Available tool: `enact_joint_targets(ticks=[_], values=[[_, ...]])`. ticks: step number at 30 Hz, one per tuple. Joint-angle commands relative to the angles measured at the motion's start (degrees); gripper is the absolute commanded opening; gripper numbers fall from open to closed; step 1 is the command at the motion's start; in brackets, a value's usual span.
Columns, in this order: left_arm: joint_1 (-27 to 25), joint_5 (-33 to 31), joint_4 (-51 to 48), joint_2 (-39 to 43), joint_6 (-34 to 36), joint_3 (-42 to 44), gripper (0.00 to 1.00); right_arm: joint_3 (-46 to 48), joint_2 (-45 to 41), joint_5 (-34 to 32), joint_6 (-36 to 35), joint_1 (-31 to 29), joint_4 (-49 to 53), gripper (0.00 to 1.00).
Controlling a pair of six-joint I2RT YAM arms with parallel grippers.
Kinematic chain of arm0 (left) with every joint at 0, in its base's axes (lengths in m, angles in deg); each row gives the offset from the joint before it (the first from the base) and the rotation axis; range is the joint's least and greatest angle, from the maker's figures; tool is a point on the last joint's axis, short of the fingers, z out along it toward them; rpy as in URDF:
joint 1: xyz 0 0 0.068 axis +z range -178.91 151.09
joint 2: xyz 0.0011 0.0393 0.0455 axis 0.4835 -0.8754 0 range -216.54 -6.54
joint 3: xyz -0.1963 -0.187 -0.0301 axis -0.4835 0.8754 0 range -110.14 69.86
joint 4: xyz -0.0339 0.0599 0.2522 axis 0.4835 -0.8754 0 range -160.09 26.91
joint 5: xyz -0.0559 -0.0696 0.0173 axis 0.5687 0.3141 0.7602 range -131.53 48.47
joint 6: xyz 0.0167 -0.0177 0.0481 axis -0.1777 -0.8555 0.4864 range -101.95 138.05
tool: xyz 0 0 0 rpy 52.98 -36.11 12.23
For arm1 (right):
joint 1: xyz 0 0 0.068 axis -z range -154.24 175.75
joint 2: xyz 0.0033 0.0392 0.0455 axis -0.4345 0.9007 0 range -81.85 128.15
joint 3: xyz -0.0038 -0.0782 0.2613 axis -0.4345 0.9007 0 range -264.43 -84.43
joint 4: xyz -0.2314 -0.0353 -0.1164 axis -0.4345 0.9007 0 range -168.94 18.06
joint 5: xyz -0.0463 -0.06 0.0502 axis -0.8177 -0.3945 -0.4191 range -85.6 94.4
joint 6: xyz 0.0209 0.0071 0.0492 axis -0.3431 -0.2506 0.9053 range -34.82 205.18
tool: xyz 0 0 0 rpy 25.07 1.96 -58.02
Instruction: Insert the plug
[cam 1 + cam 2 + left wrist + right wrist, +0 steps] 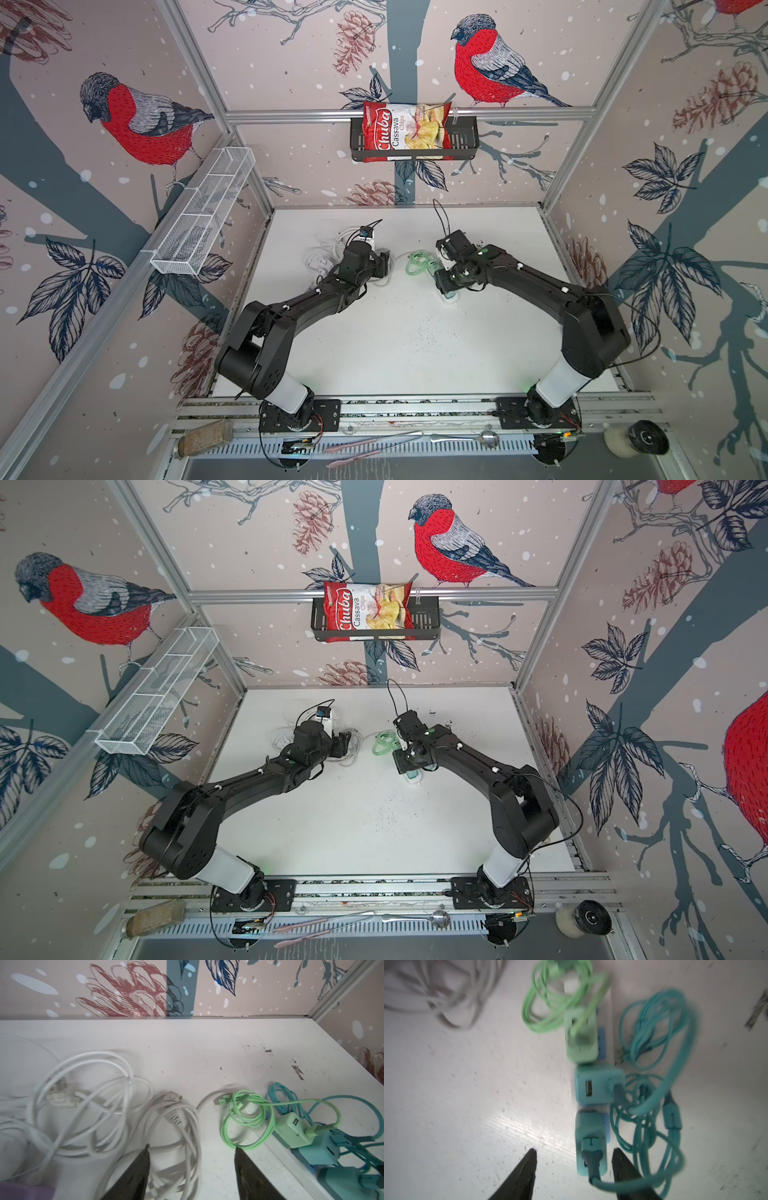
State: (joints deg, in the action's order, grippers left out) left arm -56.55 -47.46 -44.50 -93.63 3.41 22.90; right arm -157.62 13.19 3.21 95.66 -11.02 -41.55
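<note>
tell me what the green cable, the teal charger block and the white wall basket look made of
Green cable: likely soft rubbery plastic jacket, slight sheen; it lies in loose loops.
Teal charger block: hard moulded plastic, smooth and matte, with rounded edges and a USB slot.
White wall basket: probably painted metal mesh; fine see-through grid on wire frames.

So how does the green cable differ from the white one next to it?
The green cable makes a small coil; the white cable sprawls in wider loops. The green cable is plugged into a charger; the white cable's visible end lies loose. Both rest on the table.
</note>
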Motion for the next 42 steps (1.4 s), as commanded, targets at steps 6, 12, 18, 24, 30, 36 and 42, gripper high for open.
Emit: enact_joint_targets(ticks=[6, 12, 18, 24, 30, 36, 42], values=[[1.24, -16.34, -1.41, 7.69, 2.82, 1.96, 0.86, 0.60, -8.38, -1.36, 2.58, 1.01, 1.57, 1.00], [5.78, -30.24, 2.17, 19.06, 5.78, 9.64, 0.98, 8.69, -22.85, -6.42, 6.33, 5.91, -10.21, 1.00], [11.27, -39.71, 27.38, 22.03, 14.29, 25.71, 0.97, 20.68, -38.48, -17.34, 12.04, 14.63, -26.73, 1.00], [13.15, -39.30, 45.28, 11.43, 17.04, 33.94, 0.97, 41.99, -49.08, -38.49, 1.87, 17.45, -50.64, 1.00], [13.80, -28.97, 54.97, 9.20, 17.25, 38.38, 0.97, 58.26, -50.71, -37.45, -5.30, 24.71, -70.49, 1.00], [14.21, -24.17, 65.74, 2.47, 21.34, 39.62, 0.97, 69.63, -44.22, -26.08, -1.86, 31.32, -91.02, 1.00], [15.07, -22.55, 73.83, -1.41, 21.40, 41.96, 0.97, 72.18, -24.25, -19.44, -5.62, 32.00, -116.14, 1.00]])
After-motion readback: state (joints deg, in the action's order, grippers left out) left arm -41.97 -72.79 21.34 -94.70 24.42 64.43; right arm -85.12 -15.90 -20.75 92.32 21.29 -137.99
